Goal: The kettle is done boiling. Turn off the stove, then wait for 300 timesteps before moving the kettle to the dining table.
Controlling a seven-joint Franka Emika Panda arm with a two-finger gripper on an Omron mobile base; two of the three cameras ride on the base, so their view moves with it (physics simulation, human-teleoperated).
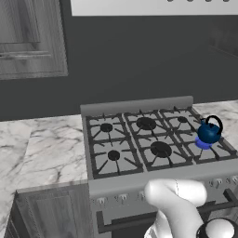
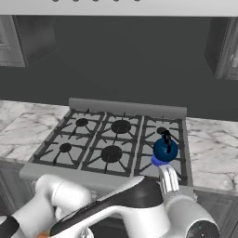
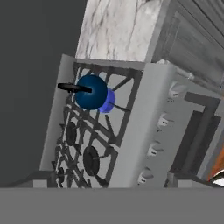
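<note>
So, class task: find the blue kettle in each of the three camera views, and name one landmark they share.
Left base view: kettle at the right edge, on the stove's right-hand front burner.
Right base view: kettle right of centre, on that same burner.
Hand view: kettle upper left of centre, picture rolled sideways.
Shared landmark: the blue flame under the kettle.

Both base views face the stove (image 1: 139, 139) from the front; hand view rolled sideways

You can count one blue kettle (image 1: 208, 132) (image 2: 165, 149) (image 3: 91, 92). There is one stove (image 1: 139, 179) (image 2: 125, 108) (image 3: 140, 122), and it has six black burners. You see two marble counters, one on each side.
</note>
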